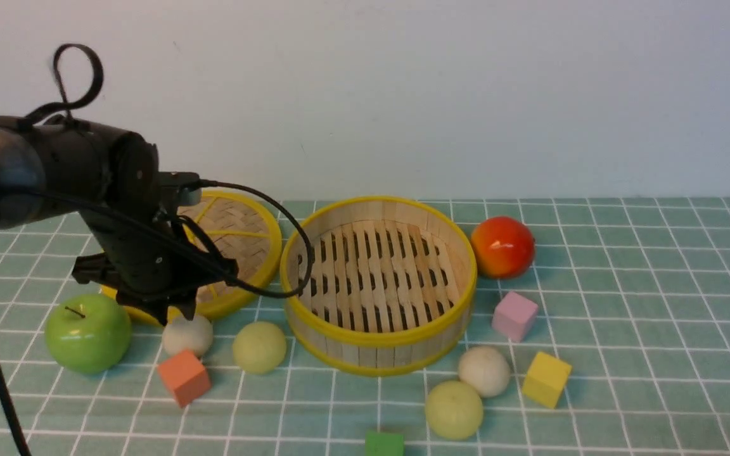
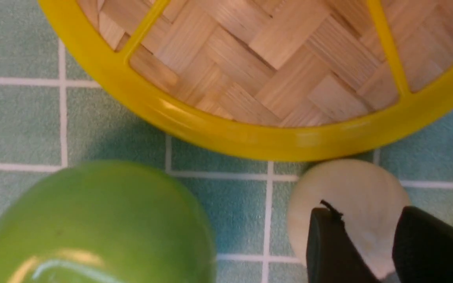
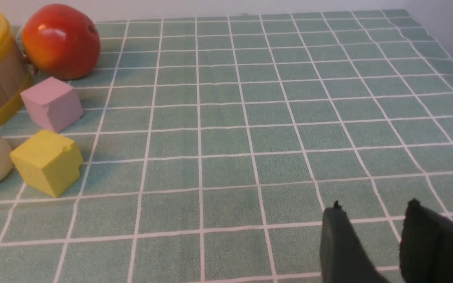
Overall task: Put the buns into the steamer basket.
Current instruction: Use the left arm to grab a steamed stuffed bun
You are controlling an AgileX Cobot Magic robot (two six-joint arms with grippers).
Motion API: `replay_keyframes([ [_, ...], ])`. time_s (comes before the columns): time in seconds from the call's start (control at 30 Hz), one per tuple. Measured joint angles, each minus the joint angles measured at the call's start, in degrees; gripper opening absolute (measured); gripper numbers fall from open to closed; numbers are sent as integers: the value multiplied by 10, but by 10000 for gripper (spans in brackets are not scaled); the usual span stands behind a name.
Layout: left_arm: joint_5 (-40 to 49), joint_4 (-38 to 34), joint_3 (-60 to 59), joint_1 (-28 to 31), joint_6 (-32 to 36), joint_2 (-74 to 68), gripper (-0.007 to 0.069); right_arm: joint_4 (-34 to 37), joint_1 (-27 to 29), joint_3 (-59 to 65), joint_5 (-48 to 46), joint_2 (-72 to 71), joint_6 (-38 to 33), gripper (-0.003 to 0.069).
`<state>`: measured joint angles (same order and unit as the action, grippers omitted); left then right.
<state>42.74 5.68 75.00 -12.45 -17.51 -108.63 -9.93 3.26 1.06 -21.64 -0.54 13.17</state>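
Green apple [image 1: 88,333] at far left, just beside the woven disc [image 1: 268,253]. Left tool [image 1: 173,314] poised over the left off-white bun [image 1: 187,337], fingers parted partway, nothing gripped; presumably set so to straddle the bun and clear both apple and disc rim. Orange block [image 1: 184,377] sits close in front of that bun, which may hamper the closing. Next rightward, a pale yellow-green bun [image 1: 260,348], near the tool but outside its fingers. Steamer basket [image 1: 377,339] in the middle, no bun inside, mouth up, probably placed there so either arm can reach it. In front of its right side, the other yellow-green bun [image 1: 454,410] and off-white bun [image 1: 484,371], well apart from the left tool. Yellow block [image 1: 547,380] beyond them. Right tool [image 3: 368,239], fingers apart, holds nothing over the surface [image 3: 230,173]; likely kept aside to leave room.
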Motion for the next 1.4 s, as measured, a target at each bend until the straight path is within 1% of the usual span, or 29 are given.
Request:
replay_keyframes([
  [0.37, 26, -17, 8, 0, 0, -9, 238, 0, 0, 0, 0, 0, 0, 239],
  [0.97, 25, -22, 9, 0, -2, -28, 238, 0, 0, 0, 0, 0, 0, 239],
  [1.03, 25, -22, 10, 0, -2, -28, 225, 0, 0, 0, 0, 0, 0, 239],
  [1.1, 26, -22, 10, 0, 0, -28, 156, 0, 0, 0, 0, 0, 0, 239],
  [1.13, 26, -22, 10, 0, 0, -28, 148, 0, 0, 0, 0, 0, 0, 239],
  [1.2, 30, -22, 10, 0, 0, -28, 38, 0, 0, 0, 0, 0, 0, 239],
  [1.23, 30, -22, 10, 0, 0, -28, 30, 0, 0, 0, 0, 0, 0, 239],
  [1.27, 30, -22, 10, 0, 0, -28, -5, 0, 0, 0, 0, 0, 0, 239],
  [1.37, 37, -22, 15, 0, 0, -28, -10, 0, 0, 0, 0, 0, 0, 239],
  [1.4, 51, -24, 26, 0, 0, -28, -10, 0, 0, 0, 0, 0, 0, 239],
])
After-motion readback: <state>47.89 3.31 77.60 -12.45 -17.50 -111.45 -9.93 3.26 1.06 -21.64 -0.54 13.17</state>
